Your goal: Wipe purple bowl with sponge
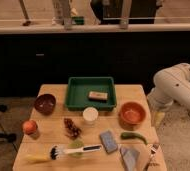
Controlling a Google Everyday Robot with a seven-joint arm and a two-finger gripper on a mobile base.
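None of the wiping looks done, as far as can be judged; the sponge (108, 141) lies flat and untouched at the front of the table (53, 127), right of centre, between the brush (70, 150) and the cloth (130, 157); the purple bowl (45, 103) sits at the table's left side, upright and empty, well apart from the sponge and left of the tray (91, 80). All steps are left, by my reading: reach the sponge, grasp it, carry it across to the bowl, then rub the inside.

The arm (175, 85) stands off the table's right side, folded, its thick white upper link sloping down from the right towards the table; the gripper (158, 119) hangs below it, pointing downward, just beside the table's right edge and near the orange bowl (133, 113); it is over none of the task's things and carries nothing that shows; how wide it stands I cannot tell. From there the sponge is the nearer target, forward and to the left; the orange bowl stands close to that path and may call for some care.
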